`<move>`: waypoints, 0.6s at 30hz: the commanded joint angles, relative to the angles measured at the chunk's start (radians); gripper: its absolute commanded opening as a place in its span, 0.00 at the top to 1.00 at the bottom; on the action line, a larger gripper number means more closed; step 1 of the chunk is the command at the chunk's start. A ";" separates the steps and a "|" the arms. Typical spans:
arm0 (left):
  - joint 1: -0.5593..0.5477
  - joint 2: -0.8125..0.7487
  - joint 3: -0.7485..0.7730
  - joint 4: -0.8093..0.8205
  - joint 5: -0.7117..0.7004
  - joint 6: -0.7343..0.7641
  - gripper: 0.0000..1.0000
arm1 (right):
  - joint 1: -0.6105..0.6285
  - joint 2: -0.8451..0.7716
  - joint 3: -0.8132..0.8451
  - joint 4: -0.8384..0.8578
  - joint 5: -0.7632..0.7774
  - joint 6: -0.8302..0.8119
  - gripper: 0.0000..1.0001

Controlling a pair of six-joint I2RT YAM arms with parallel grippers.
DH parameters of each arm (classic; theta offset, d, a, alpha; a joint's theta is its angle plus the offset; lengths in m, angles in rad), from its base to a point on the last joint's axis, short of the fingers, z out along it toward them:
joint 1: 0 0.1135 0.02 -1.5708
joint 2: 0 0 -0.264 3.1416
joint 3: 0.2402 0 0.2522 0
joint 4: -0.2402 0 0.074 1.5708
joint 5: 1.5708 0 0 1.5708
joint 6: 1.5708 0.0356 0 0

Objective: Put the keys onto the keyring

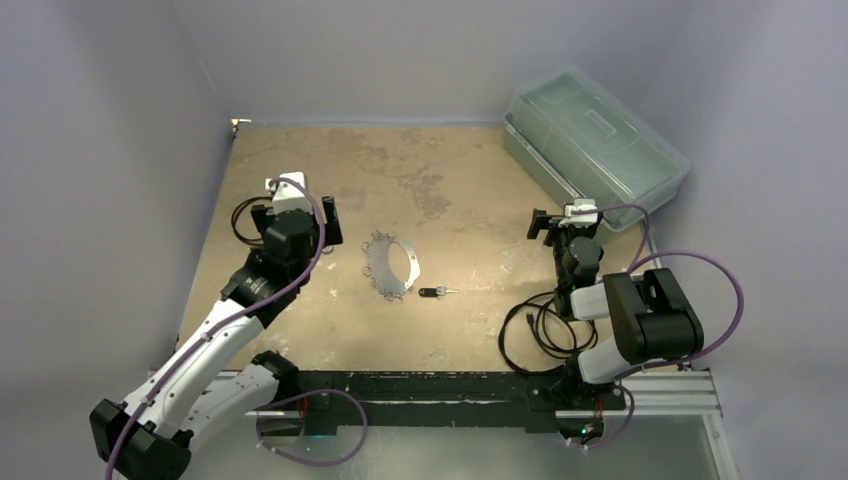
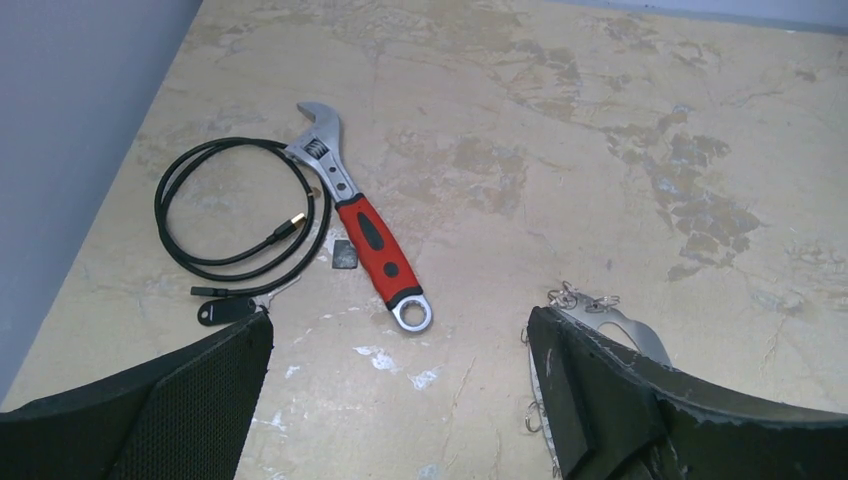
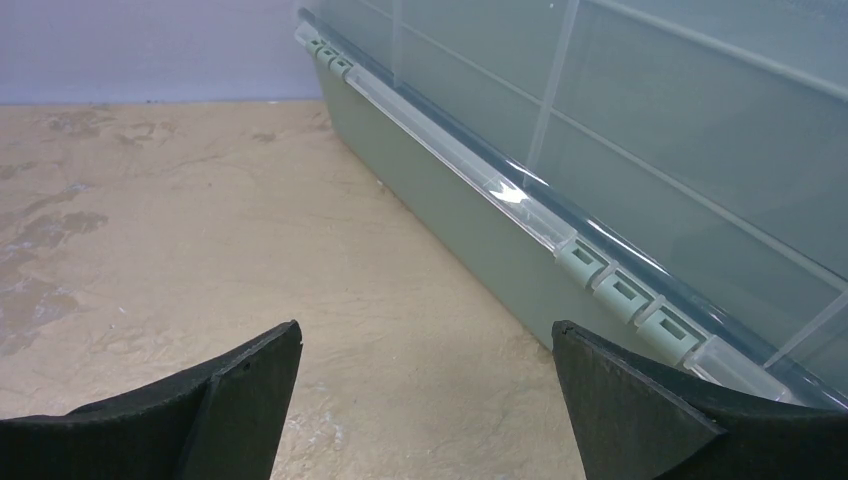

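The keyring point(image 1: 392, 265), a flat silver metal plate with an oval hole and small metal bits on its rim, lies flat mid-table. The key point(image 1: 432, 292), black-headed with a short silver blade, lies just to its lower right, apart from it. My left gripper point(image 1: 297, 222) is open and empty, left of the keyring. In the left wrist view point(image 2: 400, 400) the keyring point(image 2: 610, 320) shows partly behind the right finger. Another black-headed key point(image 2: 222, 311) lies by the left finger. My right gripper point(image 1: 568, 218) is open and empty point(image 3: 425, 400), far right of the key.
A red-handled adjustable wrench point(image 2: 365, 225), a coiled black cable point(image 2: 240, 215) and a small dark square point(image 2: 343, 255) lie ahead of the left gripper. A clear lidded bin point(image 1: 595, 135) stands at the back right, close to the right gripper point(image 3: 600, 150). Black cables point(image 1: 535, 330) coil by the right arm.
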 commanded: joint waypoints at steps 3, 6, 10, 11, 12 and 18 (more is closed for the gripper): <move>0.005 0.071 0.053 0.035 -0.008 -0.037 0.01 | -0.010 -0.006 0.044 -0.001 0.007 0.018 0.01; 0.005 0.090 0.075 0.020 0.099 -0.019 0.01 | -0.023 -0.006 0.046 -0.011 0.012 0.039 0.01; 0.005 0.085 0.058 0.044 0.129 0.006 0.01 | 0.002 -0.101 0.059 -0.093 0.172 0.026 0.01; 0.005 0.089 0.060 0.043 0.135 0.011 0.01 | 0.006 -0.151 0.096 -0.204 0.192 0.028 0.01; 0.005 0.094 0.062 0.041 0.144 0.016 0.01 | 0.009 -0.194 0.133 -0.300 0.208 0.040 0.01; 0.006 0.087 0.059 0.048 0.176 0.046 0.01 | 0.005 -0.402 0.272 -0.696 0.182 0.543 0.01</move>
